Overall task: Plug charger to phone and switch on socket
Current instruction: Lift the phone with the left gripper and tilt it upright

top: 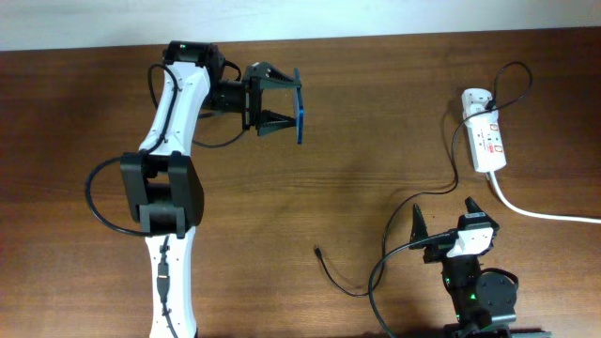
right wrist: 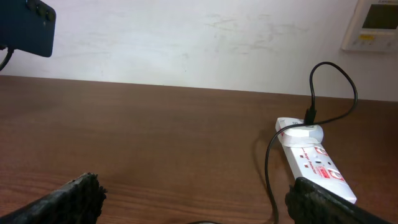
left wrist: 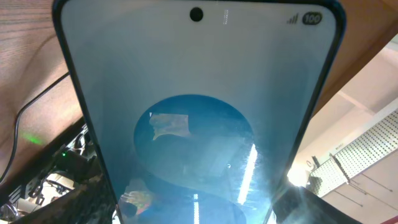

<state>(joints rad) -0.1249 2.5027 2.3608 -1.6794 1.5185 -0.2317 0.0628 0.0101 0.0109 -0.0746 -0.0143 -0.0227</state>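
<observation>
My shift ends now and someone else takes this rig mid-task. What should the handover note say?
Left gripper: shut on the phone, raised above the table.
Right gripper: open, empty, raised near the front edge.
Charger: adapter sits in the socket at the right; its tip lies loose on the table, left of the right gripper.
Done: phone lifted. Left: grasp the tip, plug it into the phone, switch on the socket. Switch state unreadable.

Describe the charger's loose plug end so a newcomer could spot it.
From the white socket near the table's right edge, follow the thin black charger toward the table's middle. Its plug tip lies left of the right gripper; unlike the thick white cord, it ends loose on bare wood.
</observation>
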